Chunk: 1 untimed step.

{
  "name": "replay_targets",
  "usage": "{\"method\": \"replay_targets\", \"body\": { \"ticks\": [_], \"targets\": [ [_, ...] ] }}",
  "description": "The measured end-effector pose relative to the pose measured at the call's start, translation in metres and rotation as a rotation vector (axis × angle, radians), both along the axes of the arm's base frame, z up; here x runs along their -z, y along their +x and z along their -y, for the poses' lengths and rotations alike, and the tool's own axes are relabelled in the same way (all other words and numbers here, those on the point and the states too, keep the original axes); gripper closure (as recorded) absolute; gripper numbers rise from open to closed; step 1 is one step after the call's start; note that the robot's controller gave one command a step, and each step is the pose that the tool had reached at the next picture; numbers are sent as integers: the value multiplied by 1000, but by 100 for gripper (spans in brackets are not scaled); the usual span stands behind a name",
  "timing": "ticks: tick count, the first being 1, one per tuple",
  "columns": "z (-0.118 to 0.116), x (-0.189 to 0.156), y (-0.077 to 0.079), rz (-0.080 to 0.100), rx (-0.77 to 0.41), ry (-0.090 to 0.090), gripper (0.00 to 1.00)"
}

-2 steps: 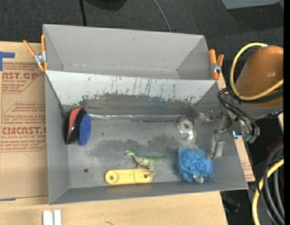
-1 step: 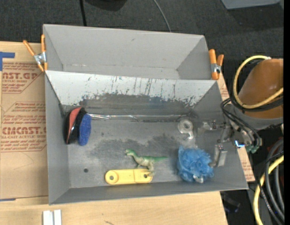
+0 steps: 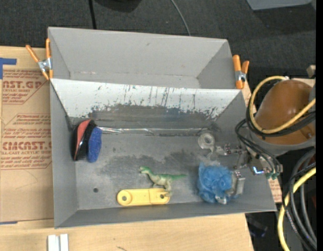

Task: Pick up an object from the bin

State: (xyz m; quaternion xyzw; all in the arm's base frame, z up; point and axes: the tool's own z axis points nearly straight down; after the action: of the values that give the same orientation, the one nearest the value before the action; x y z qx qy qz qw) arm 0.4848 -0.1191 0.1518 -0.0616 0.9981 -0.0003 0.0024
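Note:
My gripper (image 3: pixel 236 167) hangs low at the bin's right wall, near the front right corner. Right beside it, to its left and touching or nearly touching it, lies a fluffy blue ball (image 3: pixel 212 183) on the bin floor. A small green toy dinosaur (image 3: pixel 160 177) lies further left, towards the middle of the floor. Just in front of the dinosaur rests a flat yellow plastic piece (image 3: pixel 143 196) with a round hole at its left end. Nothing shows in the gripper's grasp.
A black and red oval thing (image 3: pixel 80 140) with a blue pad (image 3: pixel 94 144) beside it leans at the left wall. A small grey round piece (image 3: pixel 206 139) sits behind the blue ball. The arm's orange cover and cables hang over the right rim.

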Motion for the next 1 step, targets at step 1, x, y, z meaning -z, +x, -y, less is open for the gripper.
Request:
{"method": "replay_targets", "body": {
  "ticks": [1],
  "targets": [
    [1, 22, -2, -5, 23, -1, 0]
  ]
}}
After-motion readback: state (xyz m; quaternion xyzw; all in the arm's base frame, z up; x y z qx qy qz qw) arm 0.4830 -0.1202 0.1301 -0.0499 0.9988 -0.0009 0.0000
